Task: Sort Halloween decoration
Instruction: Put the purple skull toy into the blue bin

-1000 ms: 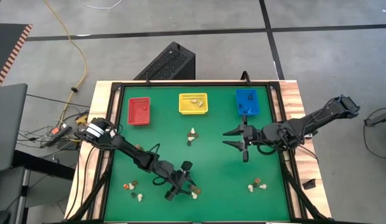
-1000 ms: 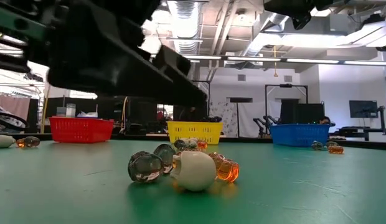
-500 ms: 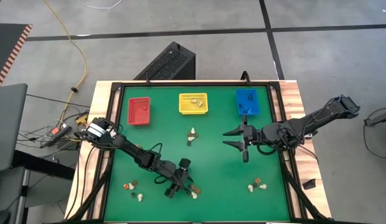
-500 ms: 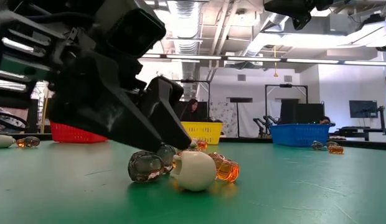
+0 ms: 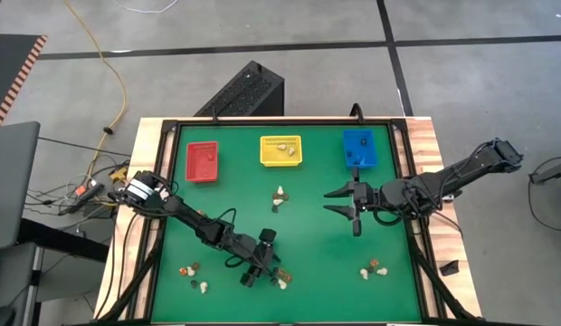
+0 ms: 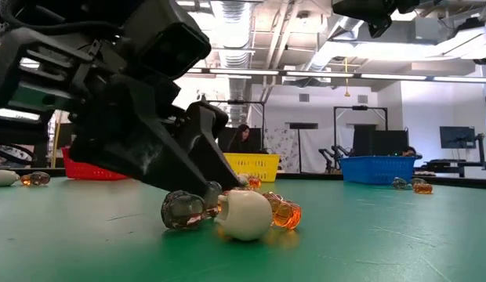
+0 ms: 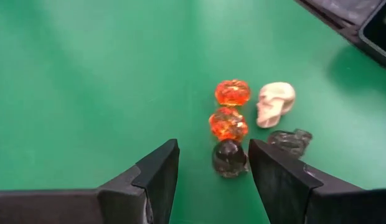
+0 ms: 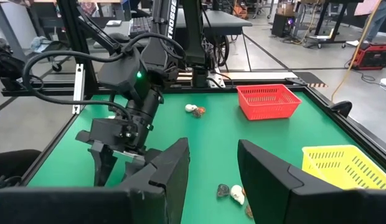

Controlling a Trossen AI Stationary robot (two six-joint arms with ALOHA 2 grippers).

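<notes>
A small cluster of Halloween decoration [image 5: 280,279] lies near the table's front edge. In the left wrist view it shows as two orange pumpkins [image 7: 229,109], a cream skull [image 7: 275,103] and two dark smoky trinkets. My left gripper [image 7: 213,144] is open and slants down low over the table. Its fingers stand on either side of one dark trinket [image 7: 230,157], which rests on the green mat. In the low view its fingertips [image 6: 208,188] sit just behind the cluster. My right gripper [image 5: 339,201] hangs open, high above the table's right half.
Red [image 5: 203,161], yellow [image 5: 280,150] and blue [image 5: 359,148] bins stand along the far edge. More trinkets lie at the centre [image 5: 279,197], near right [image 5: 374,268] and near left [image 5: 192,272]. A raised black frame [image 5: 416,237] borders the green mat.
My left gripper has sunk toward the mat and tipped its fingers further down onto the near cluster, staying open. In the low view it has come from well above the trinkets to just behind them. The trinkets have not moved.
</notes>
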